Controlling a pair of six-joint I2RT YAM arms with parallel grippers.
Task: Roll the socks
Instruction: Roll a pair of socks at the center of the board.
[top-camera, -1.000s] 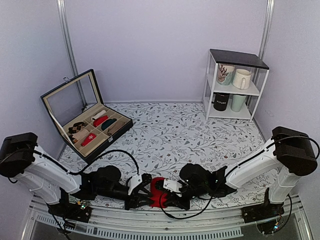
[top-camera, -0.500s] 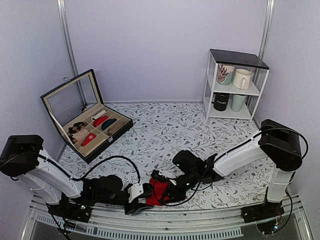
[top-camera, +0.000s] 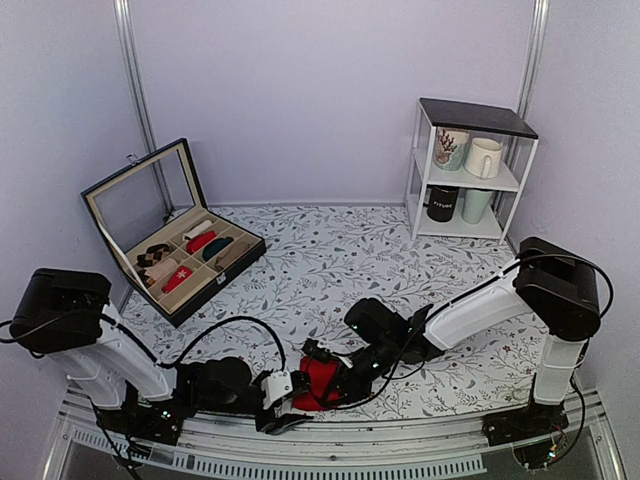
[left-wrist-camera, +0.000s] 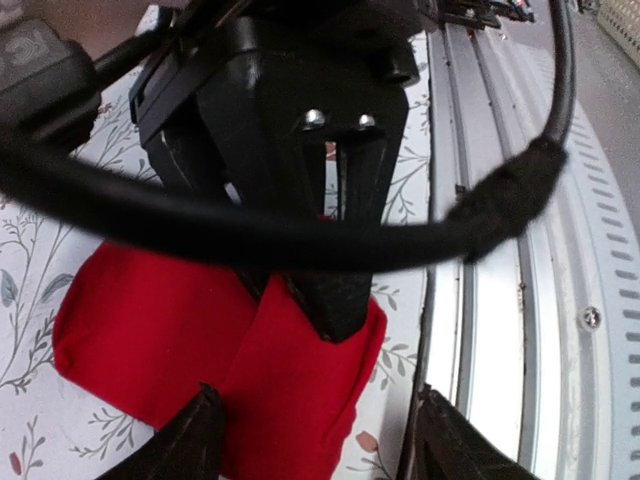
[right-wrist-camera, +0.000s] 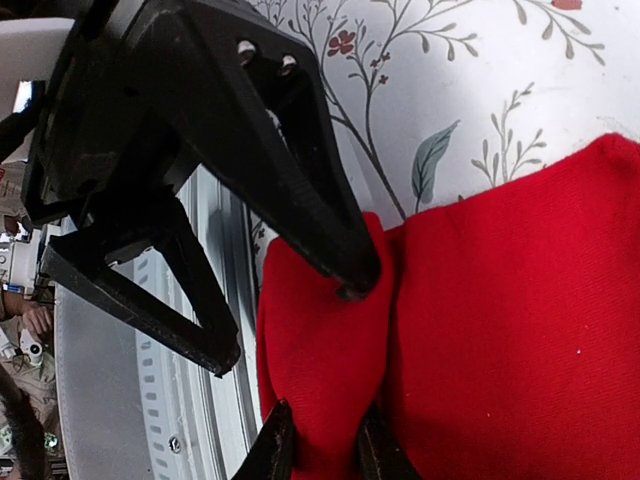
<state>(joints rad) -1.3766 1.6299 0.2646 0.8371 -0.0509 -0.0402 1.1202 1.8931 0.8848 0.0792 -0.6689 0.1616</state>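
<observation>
Near edge is tight: left gripper (left-wrist-camera: 320, 445) and right gripper (right-wrist-camera: 322, 448) meet nose to nose over the socks (top-camera: 318, 381), with a cable (top-camera: 236, 324) looping beside them. Metal rail (top-camera: 400, 452) runs just in front. Mid table (top-camera: 340, 260) lies open. Box (top-camera: 222, 281) sits far left and shelf (top-camera: 476, 117) far right, well apart.

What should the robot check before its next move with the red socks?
1. Right gripper pinching the socks: ok, shut on a red fold.
2. Left gripper ready to grab: ok, jaws wide open, one finger at the socks' crease.
3. Socks rolled tight: not ok, they are a loose folded lump.
4. Socks fully on the table: ok, but right beside the metal rail.
5. Black cable out of the way: cannot tell; it crosses the left wrist view.
</observation>
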